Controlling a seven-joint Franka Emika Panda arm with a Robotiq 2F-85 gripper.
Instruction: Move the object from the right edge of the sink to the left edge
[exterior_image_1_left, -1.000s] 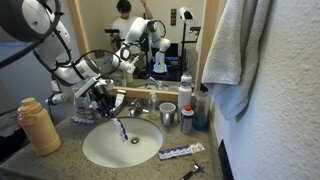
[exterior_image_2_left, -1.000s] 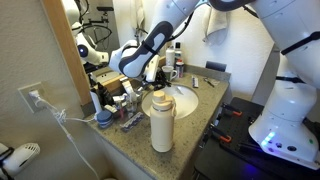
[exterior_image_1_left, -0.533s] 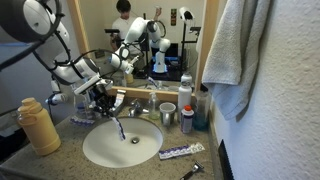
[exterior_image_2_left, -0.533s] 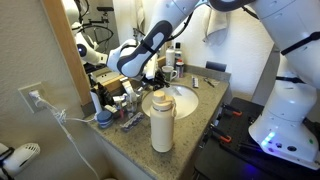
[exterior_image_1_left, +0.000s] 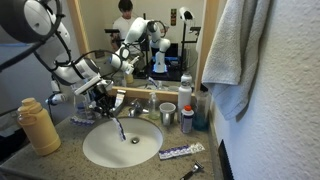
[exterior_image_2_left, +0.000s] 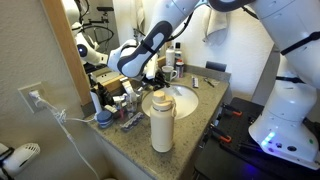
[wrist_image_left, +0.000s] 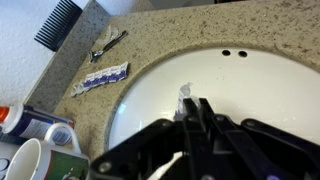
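**Transport step: object in the claw, above the basin, left edge not reached.**
The claw (exterior_image_1_left: 107, 106) is closed on the object (exterior_image_1_left: 120, 129), which hangs over the sink (exterior_image_1_left: 95, 152). Judged next move: traverse left past the rim, lower to the desk (exterior_image_1_left: 65, 162), release. An exterior view shows the strip's full hanging length. The wrist view shows only a pale tip, plus a second strip (wrist_image_left: 100, 80) and a razor (wrist_image_left: 108, 45) on the opposite edge.
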